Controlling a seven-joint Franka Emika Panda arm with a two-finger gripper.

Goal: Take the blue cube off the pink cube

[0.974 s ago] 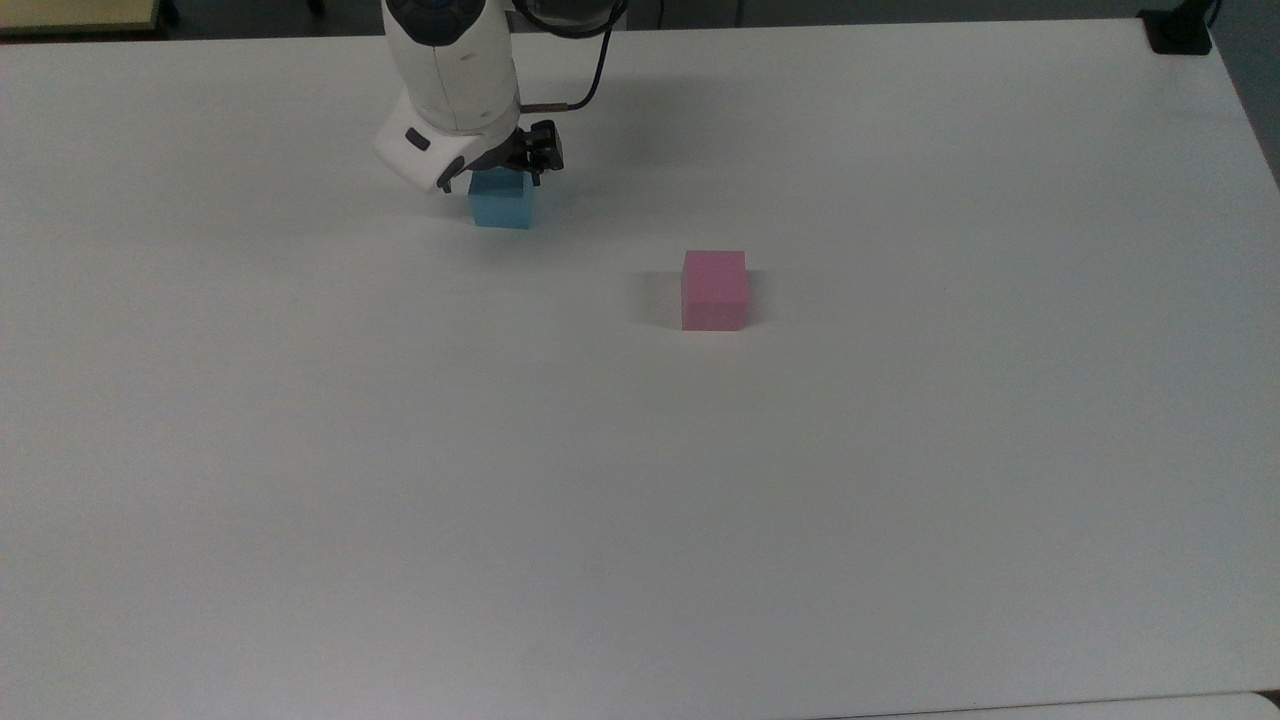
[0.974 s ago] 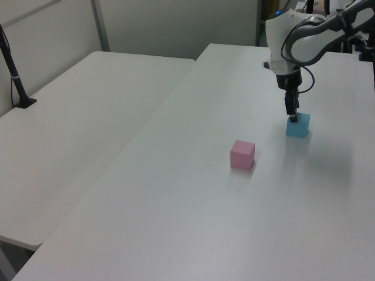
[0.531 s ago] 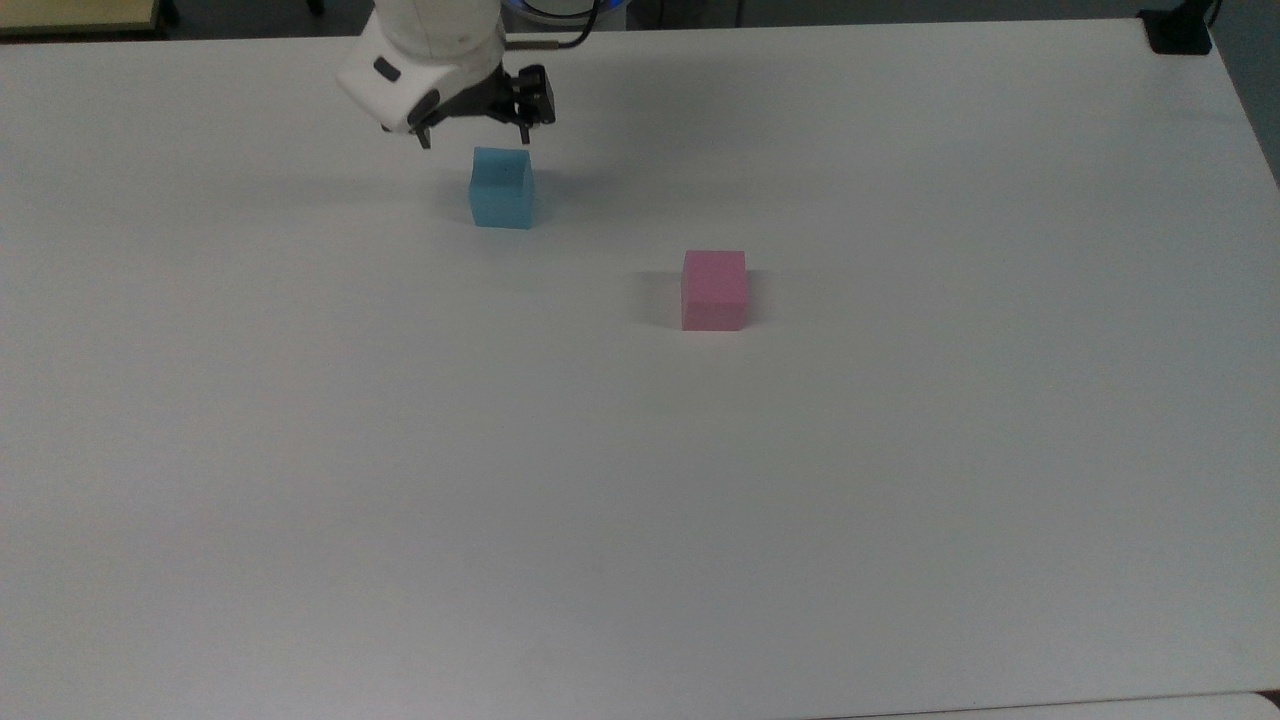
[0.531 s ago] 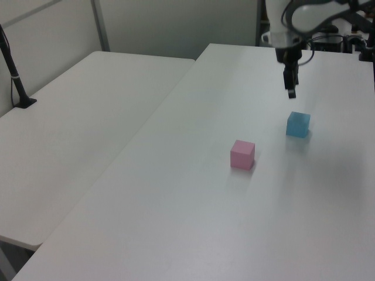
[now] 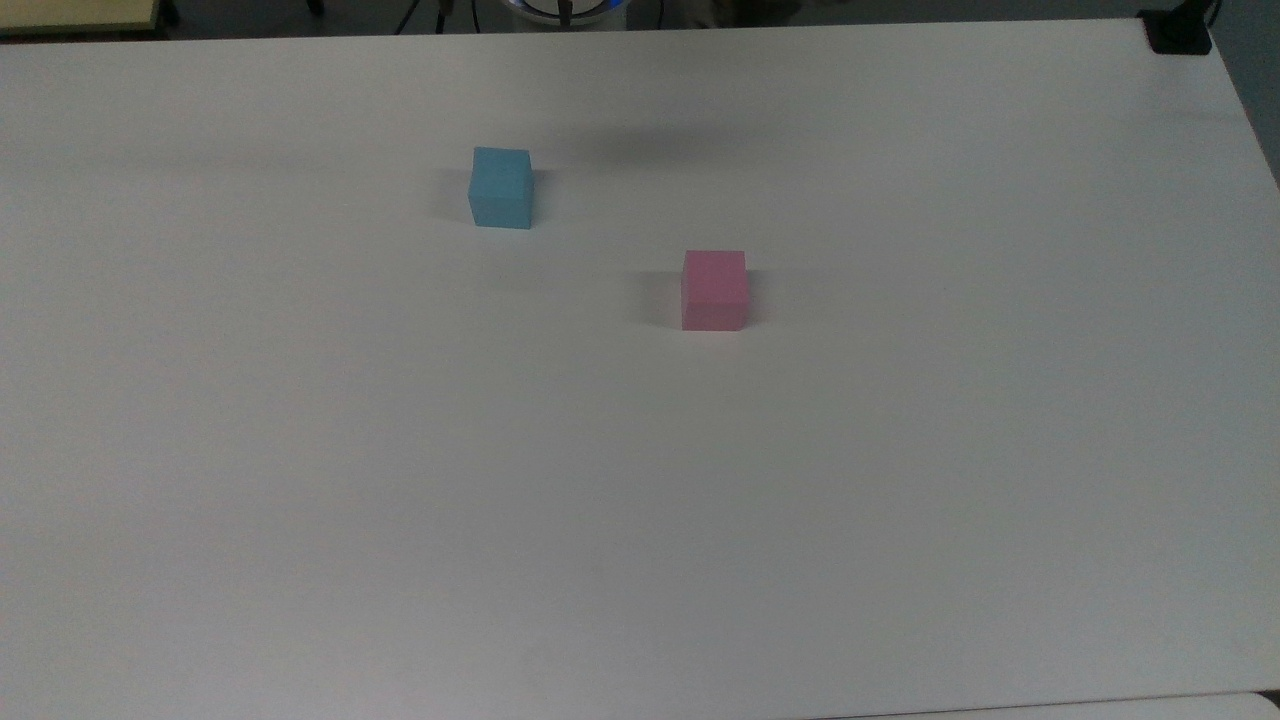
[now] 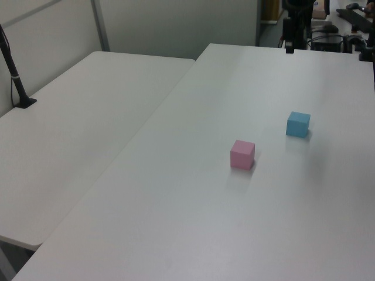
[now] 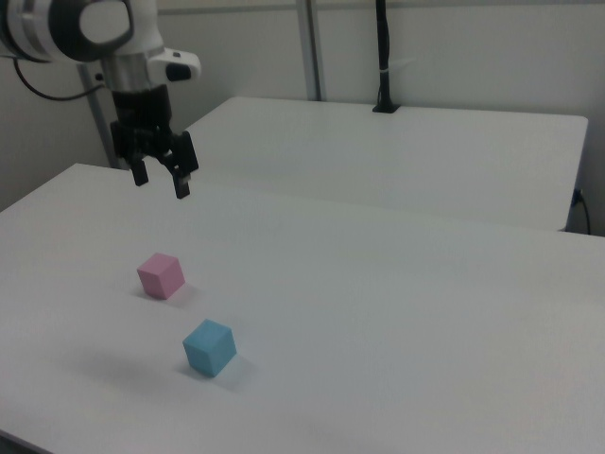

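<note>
Matt, possibly foam blue cube [image 5: 500,187] and pink cube [image 5: 714,289] on a smooth, faintly sheened white table [image 5: 640,500].

The top view looks steeply down on my white table [image 5: 640,500] from above its near edge, facing toward my base. The left view stands off one long side, higher than the tabletop, looking along it with a second table [image 6: 88,117] at the left view's left. The right view sits well above the tabletop and nearer, at the opposite side, facing back across. All three share the blue cube [image 5: 500,187] and pink cube [image 5: 714,289] on the tabletop.
</note>
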